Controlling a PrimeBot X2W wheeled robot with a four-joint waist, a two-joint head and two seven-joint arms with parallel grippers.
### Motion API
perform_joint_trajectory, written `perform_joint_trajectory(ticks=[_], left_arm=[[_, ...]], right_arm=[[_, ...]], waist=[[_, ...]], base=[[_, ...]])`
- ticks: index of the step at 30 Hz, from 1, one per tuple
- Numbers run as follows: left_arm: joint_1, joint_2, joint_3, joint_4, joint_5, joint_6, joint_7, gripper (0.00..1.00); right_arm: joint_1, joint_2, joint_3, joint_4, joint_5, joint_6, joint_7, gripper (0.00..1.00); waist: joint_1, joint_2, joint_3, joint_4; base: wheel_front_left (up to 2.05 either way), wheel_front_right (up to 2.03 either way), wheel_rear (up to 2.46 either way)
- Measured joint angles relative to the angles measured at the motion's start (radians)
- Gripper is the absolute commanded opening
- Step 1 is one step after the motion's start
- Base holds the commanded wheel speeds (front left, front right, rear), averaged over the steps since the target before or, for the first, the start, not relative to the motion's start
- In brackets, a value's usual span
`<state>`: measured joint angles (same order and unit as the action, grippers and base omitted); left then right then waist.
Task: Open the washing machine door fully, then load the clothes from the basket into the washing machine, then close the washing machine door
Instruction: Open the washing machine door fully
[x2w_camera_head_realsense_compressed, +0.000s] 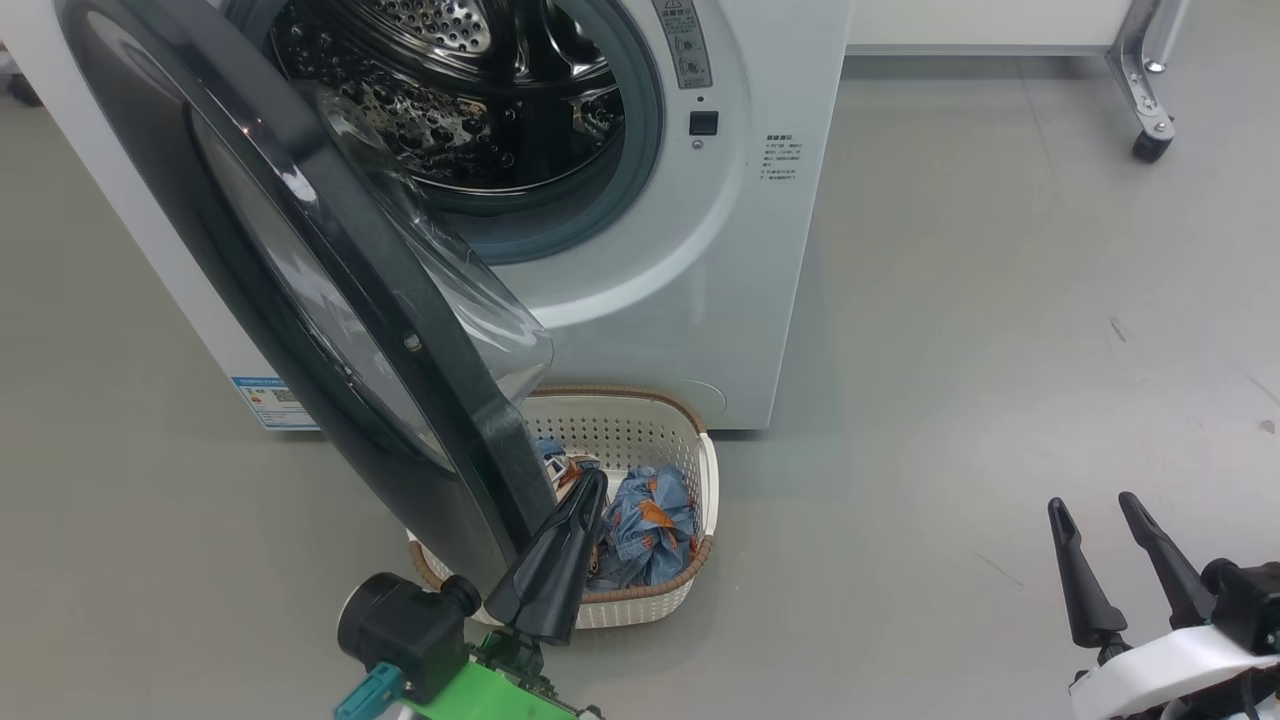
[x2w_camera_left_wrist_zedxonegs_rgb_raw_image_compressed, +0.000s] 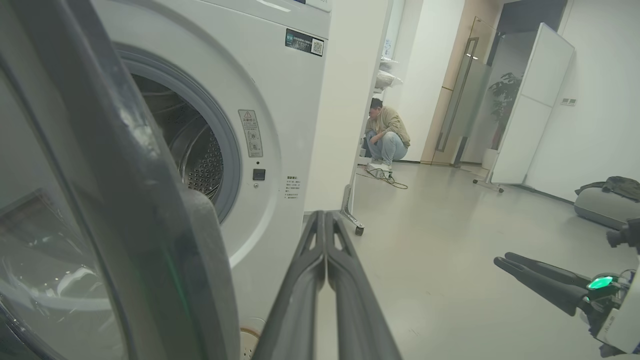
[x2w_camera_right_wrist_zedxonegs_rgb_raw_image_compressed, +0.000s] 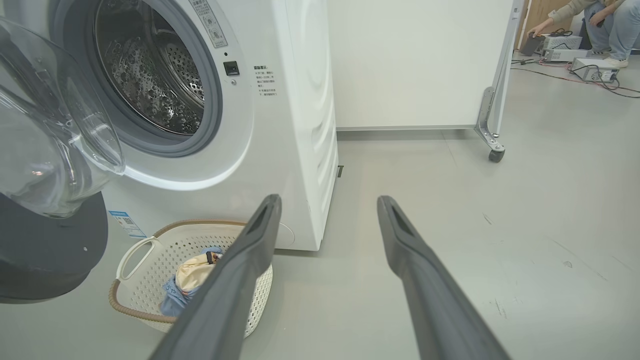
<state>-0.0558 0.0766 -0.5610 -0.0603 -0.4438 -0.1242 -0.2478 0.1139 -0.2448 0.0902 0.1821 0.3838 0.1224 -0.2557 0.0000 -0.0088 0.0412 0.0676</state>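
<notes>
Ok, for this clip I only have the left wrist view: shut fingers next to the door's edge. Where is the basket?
Observer: In the head view the basket stands on the floor right in front of the washing machine. The open washing machine door hides its left end.
Operator: Has it been unloaded yet?
Observer: No. The clothes lie bunched inside it, and the right wrist view shows one with a cream lining.
Operator: The right gripper looks nearly shut from here. Is it?
Observer: No. In its own wrist view the right gripper is open, fingers well apart with nothing between them.
</notes>
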Motion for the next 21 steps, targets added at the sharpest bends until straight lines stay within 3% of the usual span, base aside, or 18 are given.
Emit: perform_joint_trajectory(ticks=[21], left_arm=[[-0.055,-0.008,-0.001,0.221,-0.078,0.0,0.002,0.0]], right_arm=[[0.0,0.005,-0.009,-0.011,0.0,0.0,0.0,1.0]], waist=[[0.0,0.0,0.007,-0.011]], base=[[0.0,0.0,0.0]])
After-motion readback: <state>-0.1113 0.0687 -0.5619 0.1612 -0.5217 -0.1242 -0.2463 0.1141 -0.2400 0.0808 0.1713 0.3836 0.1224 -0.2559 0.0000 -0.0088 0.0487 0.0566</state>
